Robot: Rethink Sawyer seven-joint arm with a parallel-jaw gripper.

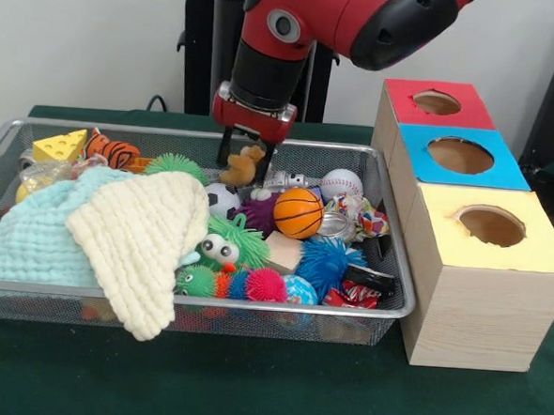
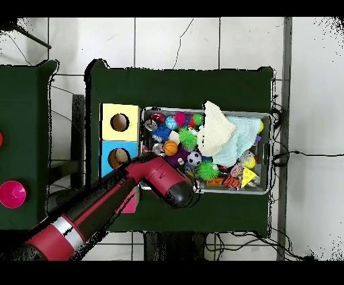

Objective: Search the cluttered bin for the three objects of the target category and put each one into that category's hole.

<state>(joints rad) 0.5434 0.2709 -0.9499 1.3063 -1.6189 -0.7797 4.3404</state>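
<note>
- Looking along the silver wire-mesh bin (image 1: 383, 167), you have little free room: toys fill its right half to the rim, and a pale yellow waffle cloth (image 1: 143, 237) droops over the near rim at 7 o'clock.
- Beside it lies a mint-green muslin cloth (image 1: 30, 239), so you count two cloths.
- You can count three balls in the middle: one orange basketball (image 1: 298, 213), one white baseball (image 1: 340, 184), one black-and-white football (image 1: 221, 198).
- At 3 o'clock of the bin stands a wooden box with three round holes: the red-topped hole (image 1: 437, 103), the blue-topped hole (image 1: 460, 155), the yellow-topped hole (image 1: 491, 225).
- At 12 o'clock the red and black gripper (image 1: 245, 164) has its jaws partly spread, straddling a small brown plush animal (image 1: 241, 168); you cannot tell whether they pinch it.
</note>
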